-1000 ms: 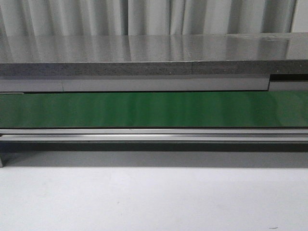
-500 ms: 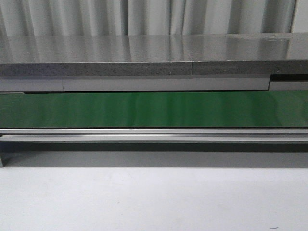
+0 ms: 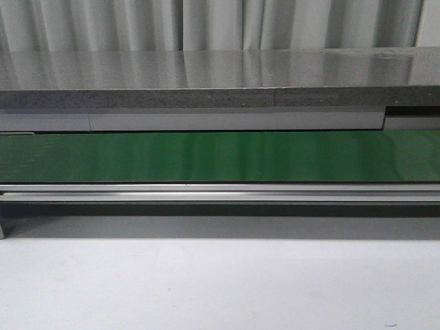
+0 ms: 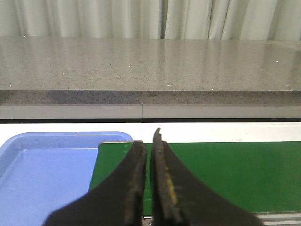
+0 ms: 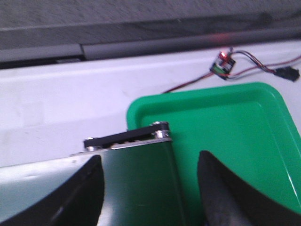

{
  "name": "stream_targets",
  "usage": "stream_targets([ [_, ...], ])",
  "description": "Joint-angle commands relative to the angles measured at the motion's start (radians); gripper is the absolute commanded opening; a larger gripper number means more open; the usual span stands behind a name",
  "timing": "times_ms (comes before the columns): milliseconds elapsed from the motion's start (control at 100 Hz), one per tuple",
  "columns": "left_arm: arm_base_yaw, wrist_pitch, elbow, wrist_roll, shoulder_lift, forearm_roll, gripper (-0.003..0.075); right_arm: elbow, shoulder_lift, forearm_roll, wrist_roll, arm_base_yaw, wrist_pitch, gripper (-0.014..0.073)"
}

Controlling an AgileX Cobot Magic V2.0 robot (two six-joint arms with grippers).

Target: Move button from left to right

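No button shows in any view — the green belt point(image 3: 220, 157) runs bare. Left gripper point(image 4: 150, 141) pressed together over the belt's end beside the blue tray point(image 4: 42, 169); right gripper point(image 5: 148, 165) spread above the green tray point(image 5: 225, 127). Risk: a late-arriving button slips past closed fingers.

Lab or workshop test cell: green conveyor belt point(image 3: 220, 157), sorting trays, loose wired sensor board point(image 5: 223, 65).

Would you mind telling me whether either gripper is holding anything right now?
Nothing is held: the left gripper is shut on nothing, and the right gripper is open and empty.
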Motion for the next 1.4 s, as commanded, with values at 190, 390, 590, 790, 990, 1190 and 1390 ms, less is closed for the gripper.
stream_targets([
  [190,-0.006,-0.081,-0.029,-0.002,0.006,-0.001,0.0005,0.134,-0.274,-0.001,0.000,0.139,-0.175,0.0415],
  [390,-0.006,-0.081,-0.029,-0.002,0.006,-0.001,0.0005,0.370,-0.485,-0.001,0.000,0.190,-0.310,0.0415],
  [590,-0.006,-0.081,-0.029,-0.002,0.006,-0.001,0.0005,0.619,-0.712,-0.001,0.000,0.218,-0.430,0.0413],
  [790,-0.006,-0.081,-0.029,-0.002,0.006,-0.001,0.0005,0.803,-0.943,-0.001,0.000,0.225,-0.439,0.0412],
  [990,-0.006,-0.081,-0.029,-0.002,0.006,-0.001,0.0005,0.886,-1.108,-0.001,0.000,0.225,-0.440,0.0395],
  [1190,-0.006,-0.081,-0.029,-0.002,0.006,-0.001,0.0005,0.886,-1.131,-0.001,0.000,0.225,-0.443,0.0182],
  [1390,-0.006,-0.081,-0.029,-0.002,0.006,-0.001,0.0005,0.886,-1.131,-0.001,0.000,0.225,-0.443,-0.0061],
])
